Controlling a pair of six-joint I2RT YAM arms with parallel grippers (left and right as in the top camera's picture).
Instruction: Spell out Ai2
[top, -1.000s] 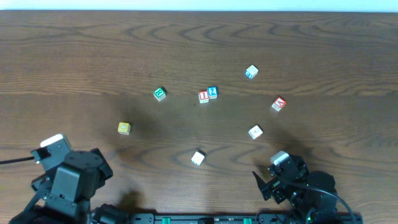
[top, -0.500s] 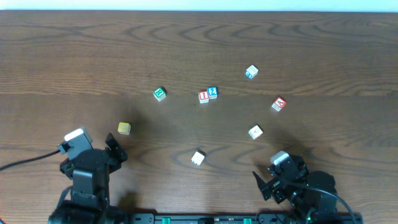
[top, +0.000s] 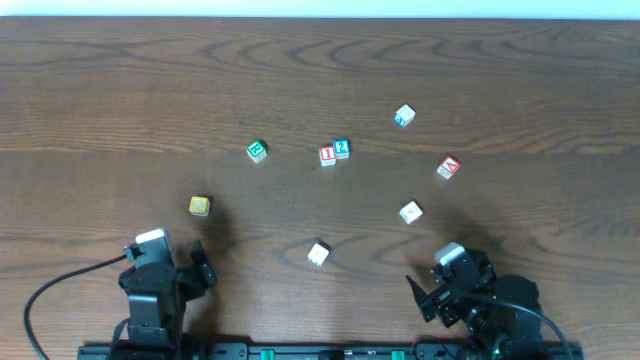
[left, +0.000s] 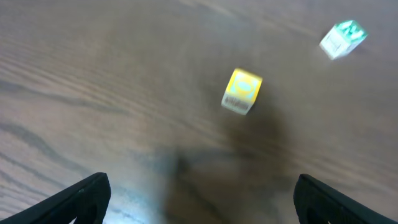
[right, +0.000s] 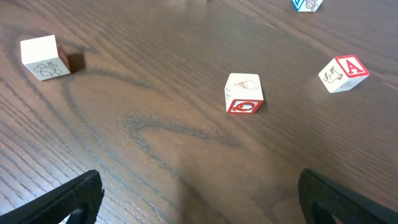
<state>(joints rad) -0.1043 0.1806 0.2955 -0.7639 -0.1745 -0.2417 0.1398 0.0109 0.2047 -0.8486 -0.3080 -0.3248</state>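
L gripper (left: 200, 198) first: fingers spread wide, only bare wood btw the tips. It sits low by the near edge of the table (top: 100, 100), L side. Straight ahead is the yellow block (left: 242, 91), alone w/ free room on every side. Further out & to the R is the green block (left: 342, 38), well apart from the yellow one. Open wood runs L of both, right out of frame.

Over to R gripper (right: 205, 199): also spread wide, holding nothing, low at the near edge on the R. Closest ahead is the red-ring block (right: 244, 94), turned askew to the grain. Off to its L is the plain pale block (right: 45, 57), w/ a wide lane of wood btw the two. Beyond & R is the red A block (right: 344, 73), A face up, standing by itself, reachable from any side. The blue-white block (top: 404, 116) sits furthest out.

Mid-table: red I block (top: 327, 155) & blue 2 block (top: 342, 148) sit side by side, touching or as good as, I on the L, 2 on the R. There's an open gap on their L before the green block. The A block is well apart from that pair, off to the R. The far edge runs across the top w/ a broad strip of bare wood in front.
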